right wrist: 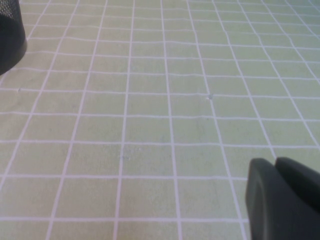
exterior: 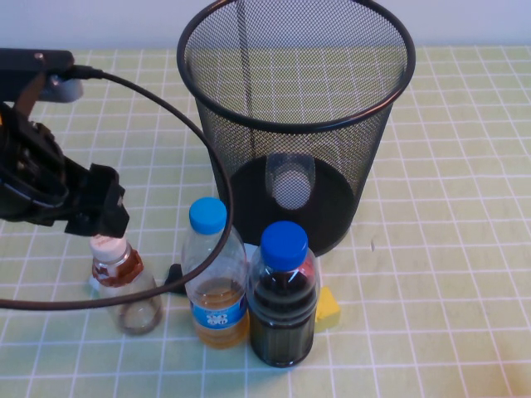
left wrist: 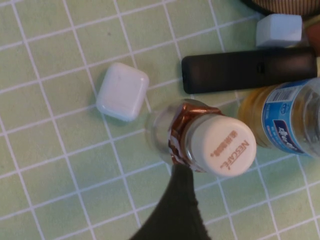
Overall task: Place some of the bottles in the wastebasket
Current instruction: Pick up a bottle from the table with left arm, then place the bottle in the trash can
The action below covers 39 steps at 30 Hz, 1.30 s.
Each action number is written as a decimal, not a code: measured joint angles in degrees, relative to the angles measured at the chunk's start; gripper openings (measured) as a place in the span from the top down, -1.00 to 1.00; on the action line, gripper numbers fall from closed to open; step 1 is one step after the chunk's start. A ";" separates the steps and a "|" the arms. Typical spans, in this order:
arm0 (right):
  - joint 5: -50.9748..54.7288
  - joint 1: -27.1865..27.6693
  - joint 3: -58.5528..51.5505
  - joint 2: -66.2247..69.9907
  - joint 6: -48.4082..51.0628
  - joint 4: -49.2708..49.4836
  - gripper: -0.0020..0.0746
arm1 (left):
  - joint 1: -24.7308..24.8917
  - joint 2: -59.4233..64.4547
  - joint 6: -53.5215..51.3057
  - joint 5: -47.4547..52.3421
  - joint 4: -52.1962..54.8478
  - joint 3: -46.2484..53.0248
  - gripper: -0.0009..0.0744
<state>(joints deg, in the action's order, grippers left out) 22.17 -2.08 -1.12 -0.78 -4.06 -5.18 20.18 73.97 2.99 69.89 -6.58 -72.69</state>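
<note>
A: Where are the bottles?

B: One clear bottle (exterior: pixel 289 179) lies inside the wastebasket (exterior: pixel 224 133), on its black base. The wastebasket stands at twelve o'clock on the green checked tabletop (exterior: pixel 448 249). The short bottle (exterior: pixel 124 282) with the pale cap and brown neck wrap stands upright at about eight o'clock from the wastebasket.

A: And the left hand?

B: The left hand (exterior: pixel 95 203) hangs just above that short bottle's cap. In the left wrist view one dark finger (left wrist: pixel 175 210) reaches up to the bottle's (left wrist: pixel 200 142) neck; whether the hand is clenched or released, I cannot tell, as only that one finger shows.

A: What stands beside it?

B: At three o'clock of the short bottle, an amber bottle (exterior: pixel 216 278) with a blue cap, and touching that on its three o'clock side, a cola bottle (exterior: pixel 284 298), also blue-capped. A yellow block (exterior: pixel 328 308) peeks out behind the cola bottle. The wrist view also shows a small white case (left wrist: pixel 122 91) and a flat black bar (left wrist: pixel 250 70) on the tabletop near the short bottle.

A: The right hand?

B: The right hand (right wrist: pixel 282 200) is out of the high view; its own camera shows dark fingers pressed together, holding nothing, over bare tabletop.
</note>
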 joint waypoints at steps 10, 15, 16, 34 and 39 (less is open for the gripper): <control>0.00 0.00 0.00 0.00 0.00 0.00 0.97 | 0.00 4.89 -0.94 -0.24 0.26 -0.33 -0.55; 0.00 0.00 0.00 0.00 0.00 0.00 0.97 | 0.00 8.06 -1.16 -0.61 0.74 -0.33 -0.54; 0.00 0.00 0.00 0.00 0.00 0.00 0.97 | 0.00 8.75 -1.16 -0.94 0.76 -0.33 -0.53; 0.00 0.00 0.00 0.00 0.00 0.00 0.97 | 0.00 10.76 -1.41 0.70 3.57 -8.11 0.23; 0.00 0.00 0.00 0.00 0.00 0.00 0.97 | 0.00 6.98 -0.57 1.28 5.62 -16.33 0.23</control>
<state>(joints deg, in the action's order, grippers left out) 22.17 -2.08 -1.12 -0.78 -4.06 -5.18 20.18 80.95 2.43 71.17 -0.97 -89.02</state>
